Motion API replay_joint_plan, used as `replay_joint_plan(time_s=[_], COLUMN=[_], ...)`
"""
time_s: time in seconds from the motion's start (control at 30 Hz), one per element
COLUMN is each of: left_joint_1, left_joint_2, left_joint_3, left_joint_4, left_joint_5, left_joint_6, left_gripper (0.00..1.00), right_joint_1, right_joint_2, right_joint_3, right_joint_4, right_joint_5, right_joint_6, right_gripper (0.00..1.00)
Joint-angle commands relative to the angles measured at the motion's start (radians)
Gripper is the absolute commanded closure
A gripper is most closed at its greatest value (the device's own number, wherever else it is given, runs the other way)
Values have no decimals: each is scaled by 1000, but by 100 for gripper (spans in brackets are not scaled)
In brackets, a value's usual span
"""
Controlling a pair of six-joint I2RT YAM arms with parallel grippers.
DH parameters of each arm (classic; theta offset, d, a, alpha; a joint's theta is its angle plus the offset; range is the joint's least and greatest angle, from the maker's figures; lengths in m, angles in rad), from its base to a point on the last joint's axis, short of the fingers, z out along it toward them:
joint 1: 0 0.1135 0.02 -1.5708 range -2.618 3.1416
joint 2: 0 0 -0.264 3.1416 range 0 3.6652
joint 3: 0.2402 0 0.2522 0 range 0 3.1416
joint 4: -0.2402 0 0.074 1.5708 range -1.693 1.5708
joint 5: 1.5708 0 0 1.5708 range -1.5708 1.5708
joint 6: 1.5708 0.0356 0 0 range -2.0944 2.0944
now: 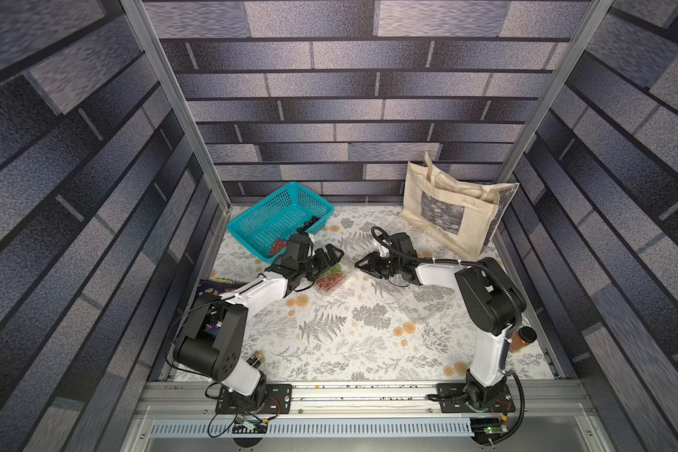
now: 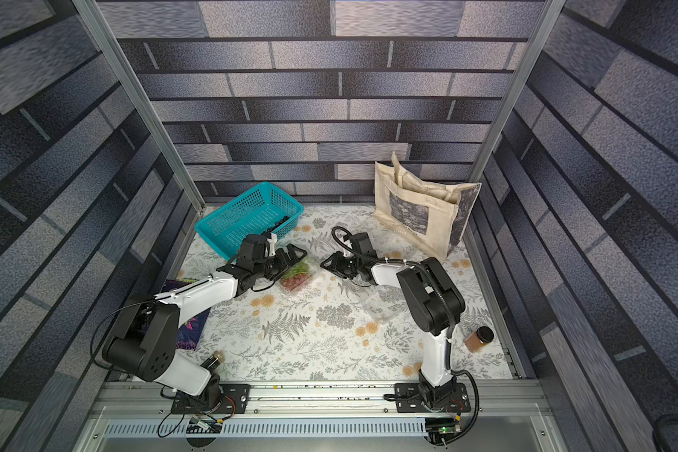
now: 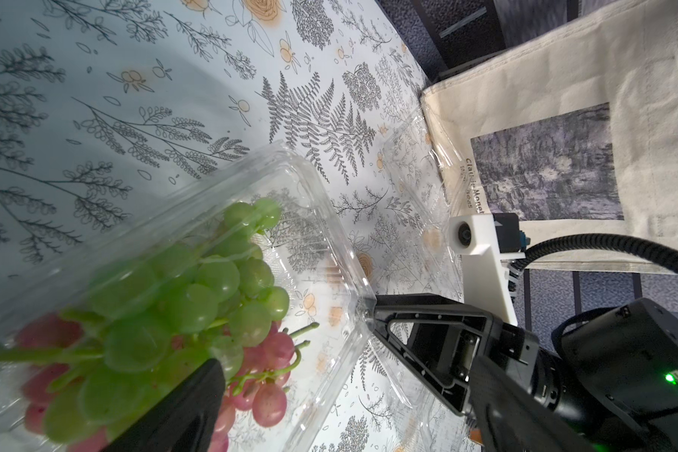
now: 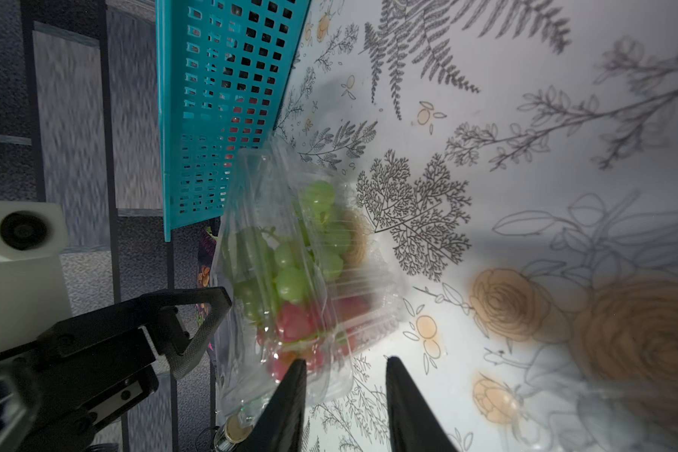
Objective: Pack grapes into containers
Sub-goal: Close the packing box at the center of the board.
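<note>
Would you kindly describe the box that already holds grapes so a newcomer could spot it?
Find the teal basket at the back left. Just in front of it lies a clear box. Unlike the empty box to its right, it holds green and red grapes.

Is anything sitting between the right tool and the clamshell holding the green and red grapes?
Nothing visible does. The right tool sits right at the clamshell, one fingertip at its rim corner in the left wrist view. The left tool hovers open over the clamshell's opposite side, out of that path.

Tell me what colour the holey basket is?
The basket is teal, clearest in the right wrist view.
</note>
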Motion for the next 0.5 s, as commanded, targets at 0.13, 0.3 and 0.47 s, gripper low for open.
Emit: replay_joint_plan(time_s=[0.13, 0.3, 0.47], left_joint_1=[-8, -8, -10], left_joint_2=[-16, -13, -13], left_joint_3=[-33, -37, -42], left_joint_4=[-19, -14, -9], left_joint_5=[-16, -17, -21], left_joint_6=[13, 12, 12], left_gripper=[0, 0, 0], right_joint_1=[-9, -9, -9], right_joint_2=[35, 59, 73], right_joint_3=[18, 19, 20], right_joint_4=[78, 116, 131], right_joint_5=[-43, -61, -64], right_joint_6=[34, 63, 71], right_gripper=[65, 67, 72])
